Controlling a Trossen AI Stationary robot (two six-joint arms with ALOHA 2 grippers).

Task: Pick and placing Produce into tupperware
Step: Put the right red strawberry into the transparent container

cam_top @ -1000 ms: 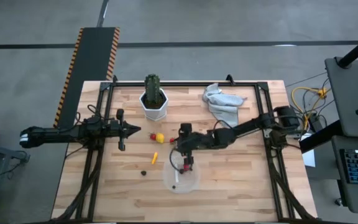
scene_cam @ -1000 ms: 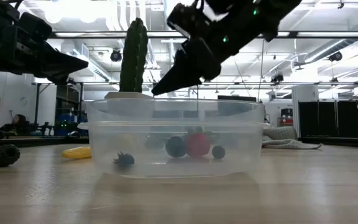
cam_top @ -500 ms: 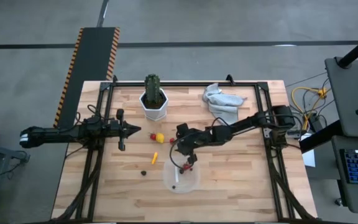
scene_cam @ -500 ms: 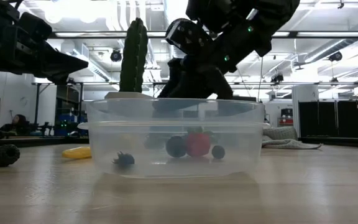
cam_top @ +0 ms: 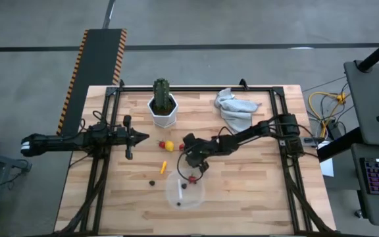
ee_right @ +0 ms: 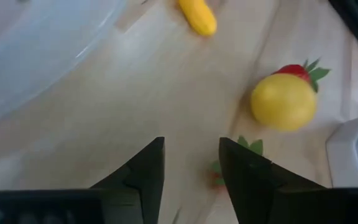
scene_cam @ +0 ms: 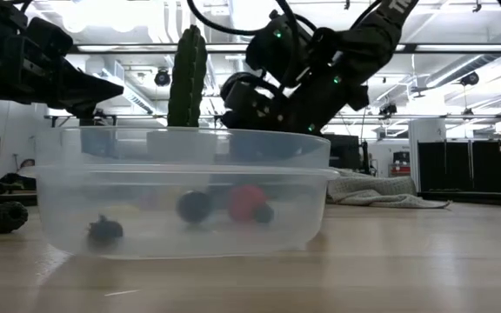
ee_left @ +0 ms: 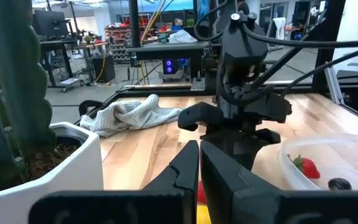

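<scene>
The right tool (cam_top: 191, 157) hangs empty, fingers parted, above a red strawberry (ee_right: 225, 174) on the table (cam_top: 255, 191), beside the tupperware (cam_top: 184, 191). The left tool (cam_top: 141, 137) waits shut.

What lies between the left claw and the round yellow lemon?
One small red strawberry-like piece, close beside the round yellow lemon on the side facing the left claw; otherwise bare wooden table, as the high view shows.
</scene>
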